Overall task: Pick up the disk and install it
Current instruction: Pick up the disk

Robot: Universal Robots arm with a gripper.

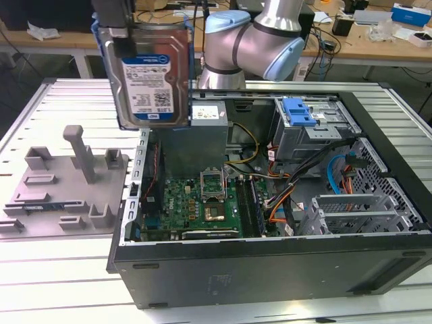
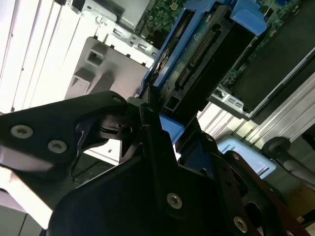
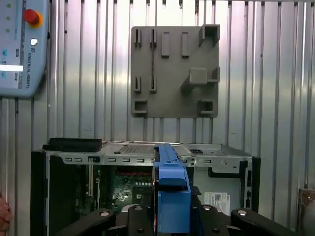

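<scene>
While gripper (image 3: pixel 172 201) apparently clamps disk (image 1: pixel 169 47), exterior view shows its label (image 1: pixel 150 84)

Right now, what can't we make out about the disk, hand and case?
- Exterior view: the hand holding the disk is cut off by the top edge.
- Exterior view: the drive cage walls hide its slots.
- First wrist view: the disk is edge-on, label unseen.
- Second wrist view: the hand's dark body covers the disk's near end.
</scene>
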